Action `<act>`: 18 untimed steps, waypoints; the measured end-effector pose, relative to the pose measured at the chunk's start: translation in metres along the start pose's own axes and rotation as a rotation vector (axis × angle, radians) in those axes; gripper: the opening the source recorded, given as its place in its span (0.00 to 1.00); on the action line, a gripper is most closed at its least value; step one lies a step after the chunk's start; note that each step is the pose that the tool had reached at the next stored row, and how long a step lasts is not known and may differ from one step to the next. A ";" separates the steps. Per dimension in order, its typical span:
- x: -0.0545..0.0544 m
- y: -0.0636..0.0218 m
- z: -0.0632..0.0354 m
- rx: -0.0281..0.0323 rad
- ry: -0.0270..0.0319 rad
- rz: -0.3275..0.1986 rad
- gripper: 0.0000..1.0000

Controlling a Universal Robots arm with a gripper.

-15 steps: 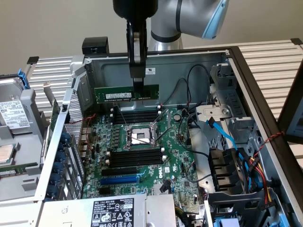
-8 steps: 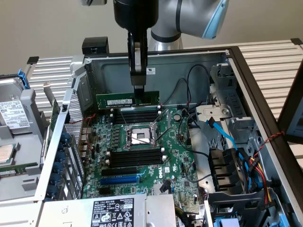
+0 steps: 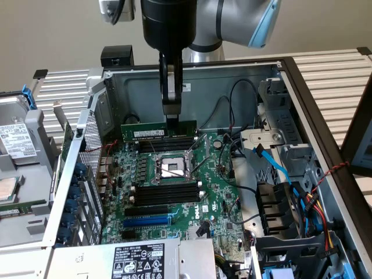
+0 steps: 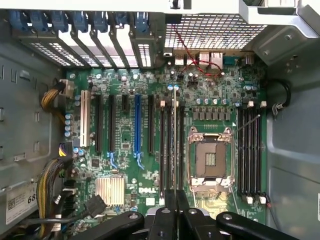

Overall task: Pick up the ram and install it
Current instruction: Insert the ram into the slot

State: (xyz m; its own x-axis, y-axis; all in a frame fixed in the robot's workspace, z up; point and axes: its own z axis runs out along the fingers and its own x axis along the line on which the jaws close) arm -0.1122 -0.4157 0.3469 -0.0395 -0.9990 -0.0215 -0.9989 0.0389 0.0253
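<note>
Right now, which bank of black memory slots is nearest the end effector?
The bank between the square metal processor socket and the blue slot, directly under the thin green ram stick; the other bank lies farther from the camera.

Open room over the motherboard [image 3: 215, 192] around the ram [image 3: 145, 131] — cables [image 3: 272, 161] crowd the exterior view's right.

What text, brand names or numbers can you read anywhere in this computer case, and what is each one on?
"DELL": printed in white on the motherboard.
"68": on a partly cut-off white sticker.
Too small to read: the white label on the ram, the large sticker on the power supply, and the label on the hard drive beside the case.
</note>
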 end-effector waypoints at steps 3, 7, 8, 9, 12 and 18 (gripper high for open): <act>0.000 -0.0007 0.0054 0.0001 -0.0008 0.000 0.12; 0.000 -0.0013 0.0127 0.0000 -0.0011 0.000 0.12; 0.000 -0.0015 0.0146 0.0001 -0.0013 0.000 0.12; 0.000 -0.0016 0.0164 0.0001 -0.0014 0.000 0.12; 0.000 -0.0019 0.0218 0.0001 -0.0013 0.000 0.12; 0.001 -0.0025 0.0327 0.0000 -0.0013 0.000 0.12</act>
State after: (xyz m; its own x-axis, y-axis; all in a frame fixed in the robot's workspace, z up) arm -0.1105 -0.4157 0.3142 -0.0399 -0.9989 -0.0228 -0.9989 0.0393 0.0253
